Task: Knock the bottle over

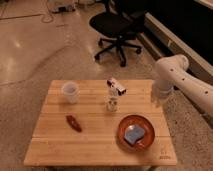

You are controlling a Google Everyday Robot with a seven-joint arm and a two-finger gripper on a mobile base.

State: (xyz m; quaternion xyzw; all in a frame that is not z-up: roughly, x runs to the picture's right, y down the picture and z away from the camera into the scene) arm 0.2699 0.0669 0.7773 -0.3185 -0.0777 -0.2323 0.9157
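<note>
The bottle [113, 100] stands upright near the middle of the wooden table [95, 142]. It is small, narrow and pale, with a slanted white top piece [116, 86] that has a dark reddish end. My gripper [156, 96] hangs at the end of the white arm [185, 82] over the table's right edge, well to the right of the bottle and apart from it.
A plain white cup [70, 92] stands at the back left. A small reddish-brown object [74, 123] lies front left. A brown plate [123, 131] holding a blue item [134, 134] sits front right. A black office chair [116, 26] stands on the floor behind the table.
</note>
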